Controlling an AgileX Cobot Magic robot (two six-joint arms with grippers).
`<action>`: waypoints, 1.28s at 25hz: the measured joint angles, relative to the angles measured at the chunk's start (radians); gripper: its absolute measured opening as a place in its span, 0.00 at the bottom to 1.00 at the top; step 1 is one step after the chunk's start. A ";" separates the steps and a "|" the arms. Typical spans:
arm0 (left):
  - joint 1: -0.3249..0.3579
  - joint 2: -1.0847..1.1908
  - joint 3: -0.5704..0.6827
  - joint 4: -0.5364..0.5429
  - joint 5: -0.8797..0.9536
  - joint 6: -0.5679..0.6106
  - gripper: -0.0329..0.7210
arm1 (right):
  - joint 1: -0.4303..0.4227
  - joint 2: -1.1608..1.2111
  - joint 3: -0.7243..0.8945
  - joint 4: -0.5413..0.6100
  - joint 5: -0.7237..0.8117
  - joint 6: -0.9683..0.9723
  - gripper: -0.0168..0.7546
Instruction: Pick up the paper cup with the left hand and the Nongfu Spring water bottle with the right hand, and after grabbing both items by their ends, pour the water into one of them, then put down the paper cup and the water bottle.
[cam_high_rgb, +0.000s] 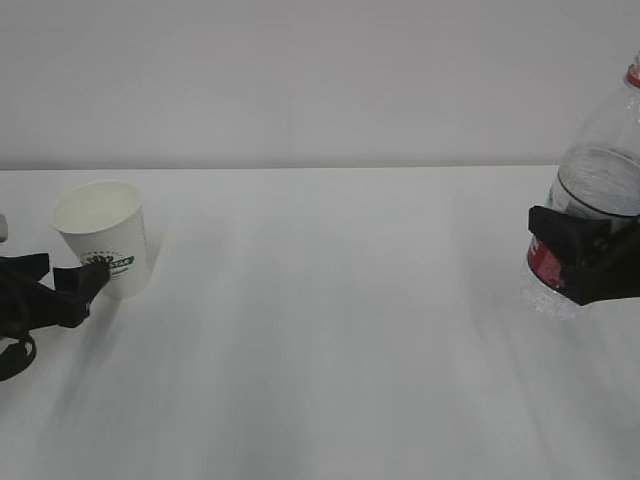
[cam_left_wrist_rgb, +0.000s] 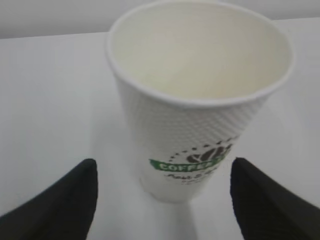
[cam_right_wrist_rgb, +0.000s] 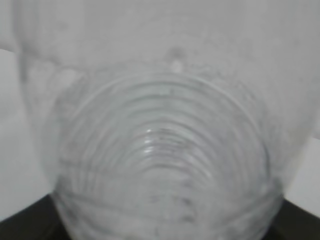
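Note:
The white paper cup (cam_high_rgb: 102, 232) with a green logo stands upright on the table at the far left. In the left wrist view the paper cup (cam_left_wrist_rgb: 200, 95) looks empty, and its base sits between my left gripper's (cam_left_wrist_rgb: 163, 167) black fingers with a gap on each side. That left gripper (cam_high_rgb: 70, 272) is open and low by the cup's base. At the right edge my right gripper (cam_high_rgb: 578, 255) is shut on the Nongfu Spring water bottle (cam_high_rgb: 600, 180) around its red label. Water fills part of the bottle. The bottle (cam_right_wrist_rgb: 165, 140) fills the right wrist view and hides most of the right gripper (cam_right_wrist_rgb: 162, 222).
The white table (cam_high_rgb: 340, 340) runs between the two arms, with a pale wall behind it. The bottle's red neck ring (cam_high_rgb: 633, 75) is cut off by the right edge of the exterior view.

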 joint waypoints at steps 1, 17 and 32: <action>0.001 0.000 0.000 0.013 0.000 -0.003 0.84 | 0.000 0.000 0.000 0.000 0.000 0.000 0.65; 0.001 0.104 -0.040 0.053 -0.056 -0.029 0.84 | 0.000 0.000 0.000 0.000 0.000 0.000 0.65; 0.001 0.105 -0.040 0.036 -0.114 -0.029 0.81 | 0.000 0.000 0.000 0.000 0.000 0.000 0.65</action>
